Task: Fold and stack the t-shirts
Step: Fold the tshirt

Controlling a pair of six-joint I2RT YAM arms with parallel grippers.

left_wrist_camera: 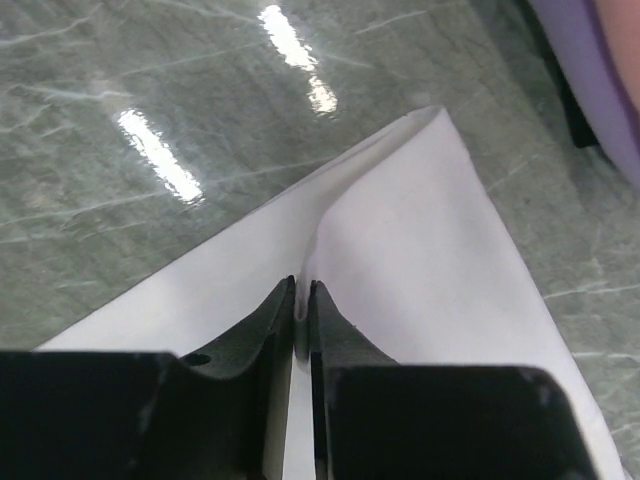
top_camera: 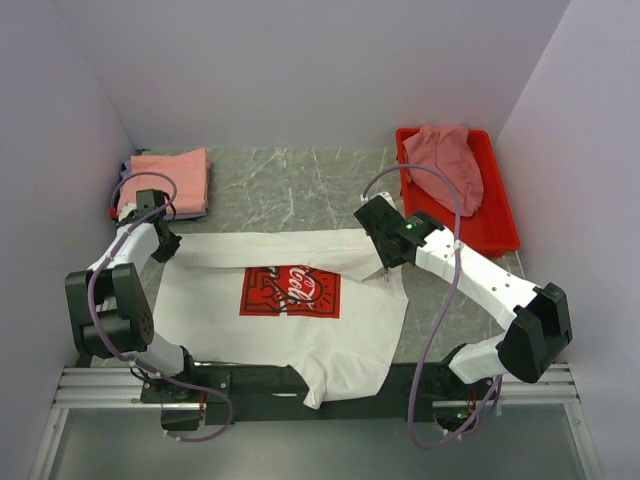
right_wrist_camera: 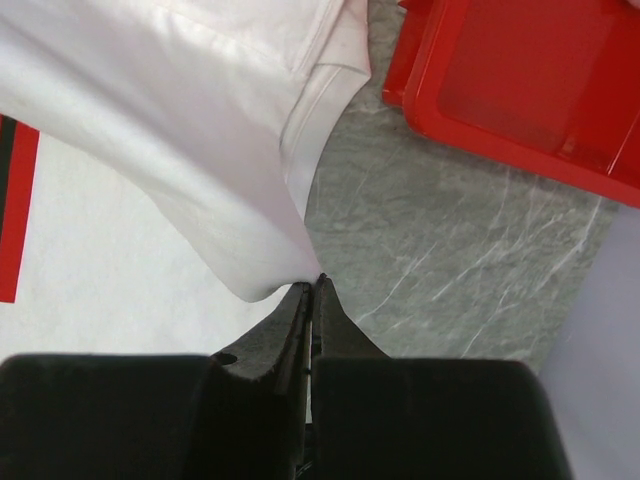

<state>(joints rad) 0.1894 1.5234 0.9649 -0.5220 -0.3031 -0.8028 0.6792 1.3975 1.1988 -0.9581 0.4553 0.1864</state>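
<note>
The white t-shirt (top_camera: 215,295) with the red Coca-Cola print is pinched at its left fold by the left gripper (left_wrist_camera: 302,292) and at its right edge by the right gripper (right_wrist_camera: 318,284), with grey table (top_camera: 300,190) beyond.

white coca-cola script reads on the red rectangular print (top_camera: 290,292) of the white t-shirt (top_camera: 350,335).

One white tee (top_camera: 370,310), one salmon tee (top_camera: 170,175), one lavender tee (left_wrist_camera: 590,70), one pink tee (top_camera: 445,160), one red tray (top_camera: 500,215).

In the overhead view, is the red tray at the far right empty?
No, a crumpled pink t-shirt lies in the red tray, covering most of its far half.
</note>
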